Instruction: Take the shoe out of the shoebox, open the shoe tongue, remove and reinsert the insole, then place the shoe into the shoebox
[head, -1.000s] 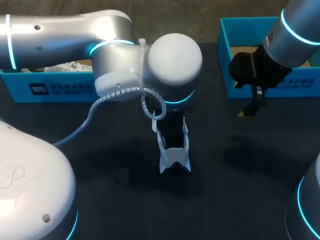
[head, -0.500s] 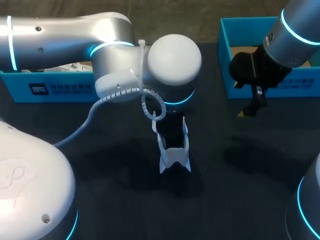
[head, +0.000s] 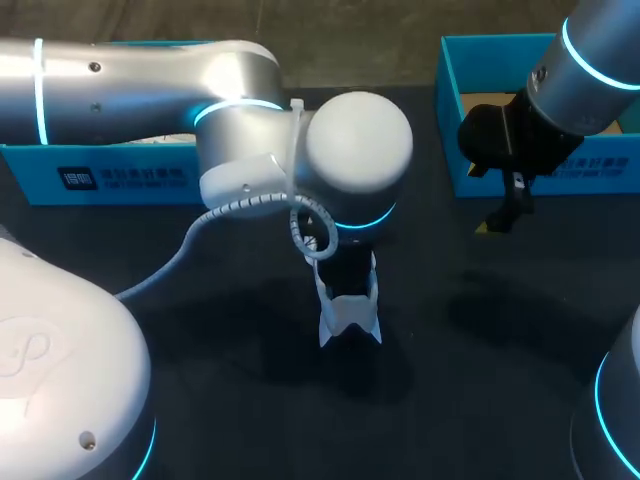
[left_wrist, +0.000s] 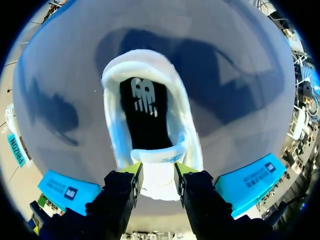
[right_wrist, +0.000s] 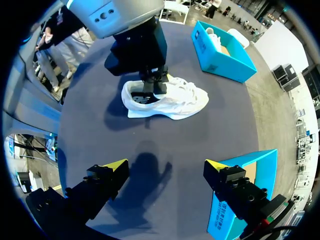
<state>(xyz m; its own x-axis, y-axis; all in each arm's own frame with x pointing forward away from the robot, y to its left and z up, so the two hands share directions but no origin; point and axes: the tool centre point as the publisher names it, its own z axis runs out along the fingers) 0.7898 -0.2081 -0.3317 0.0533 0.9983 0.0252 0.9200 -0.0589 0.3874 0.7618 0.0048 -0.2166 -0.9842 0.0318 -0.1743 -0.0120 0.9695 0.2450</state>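
A white shoe (head: 350, 318) stands on the dark table, its heel toward the near edge. My left gripper (head: 345, 280) comes down on it from above, mostly hidden under its own wrist. In the left wrist view the left gripper (left_wrist: 156, 172) is shut on the white tongue (left_wrist: 159, 175), and the black insole (left_wrist: 145, 115) lies inside the shoe (left_wrist: 112, 125). My right gripper (right_wrist: 165, 165) hangs open and empty above bare table, well apart from the shoe (right_wrist: 175, 100); it is beside the right shoebox (head: 540, 175).
A blue shoebox (head: 110, 175) with white paper in it stands at the back left, behind my left arm. The right shoebox (right_wrist: 250, 185) is close beside my right gripper's finger. The left shoebox (right_wrist: 220, 50) lies beyond the shoe.
My left arm's wrist has shifted slightly right and toward the near edge. The shoe and my right arm have stayed where they were.
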